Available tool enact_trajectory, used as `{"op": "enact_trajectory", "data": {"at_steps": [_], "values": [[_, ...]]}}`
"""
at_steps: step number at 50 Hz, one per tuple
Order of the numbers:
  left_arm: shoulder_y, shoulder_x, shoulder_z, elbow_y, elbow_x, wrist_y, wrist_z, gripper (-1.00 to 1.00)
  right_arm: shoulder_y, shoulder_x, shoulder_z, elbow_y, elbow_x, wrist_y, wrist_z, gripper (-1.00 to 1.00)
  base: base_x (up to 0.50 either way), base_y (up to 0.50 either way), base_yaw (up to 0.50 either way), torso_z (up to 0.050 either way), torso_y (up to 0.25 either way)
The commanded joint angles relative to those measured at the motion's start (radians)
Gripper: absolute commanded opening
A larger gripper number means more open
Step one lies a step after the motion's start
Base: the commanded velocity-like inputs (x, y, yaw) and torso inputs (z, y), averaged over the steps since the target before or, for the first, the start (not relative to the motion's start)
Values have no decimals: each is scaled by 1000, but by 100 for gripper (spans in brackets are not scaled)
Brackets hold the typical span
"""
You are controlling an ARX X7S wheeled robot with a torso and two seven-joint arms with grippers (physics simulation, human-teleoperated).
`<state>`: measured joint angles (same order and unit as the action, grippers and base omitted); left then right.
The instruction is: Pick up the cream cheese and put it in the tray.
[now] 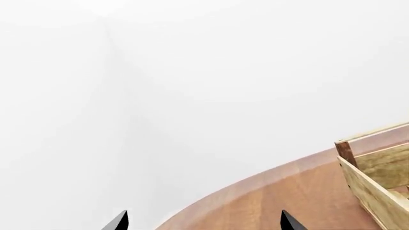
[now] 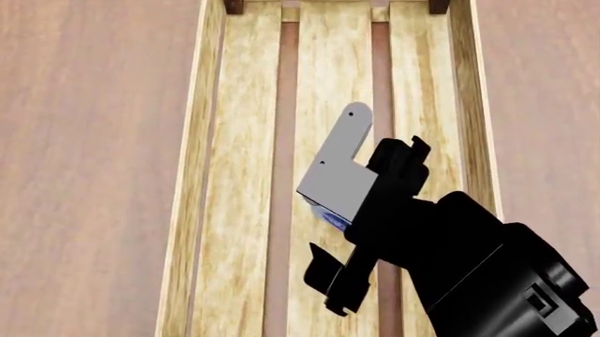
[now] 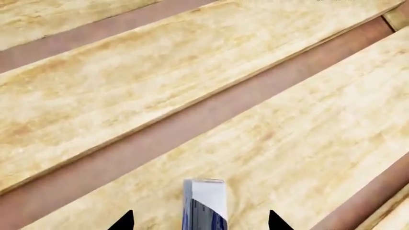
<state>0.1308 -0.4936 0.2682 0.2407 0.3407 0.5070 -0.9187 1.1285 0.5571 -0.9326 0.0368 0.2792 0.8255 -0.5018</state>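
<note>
Cheese box, small, white-grey with blue, (image 3: 204, 203) stands on edge between the spread tips of the right pincer (image 3: 199, 221), released inside the long wooden slat tray (image 2: 211, 175).

Reddish-brown wooden table (image 1: 275, 196); plain white walls (image 1: 204, 72) behind.
</note>
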Motion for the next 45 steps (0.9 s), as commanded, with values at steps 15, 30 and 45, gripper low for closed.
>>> {"op": "enact_trajectory", "data": {"at_steps": [15,30,45], "values": [[15,-12,-19,67,11,-48,14,100,31,121,7,-366,-8,154,20,100,0,0,0,0,0],[32,-18,-42,138,39,-112,32,100,64,229,104,-517,36,254,29,100,0,0,0,0,0],[29,-29,-71,200,22,-166,57,100,14,349,322,-600,138,279,63,100,0,0,0,0,0]]}}
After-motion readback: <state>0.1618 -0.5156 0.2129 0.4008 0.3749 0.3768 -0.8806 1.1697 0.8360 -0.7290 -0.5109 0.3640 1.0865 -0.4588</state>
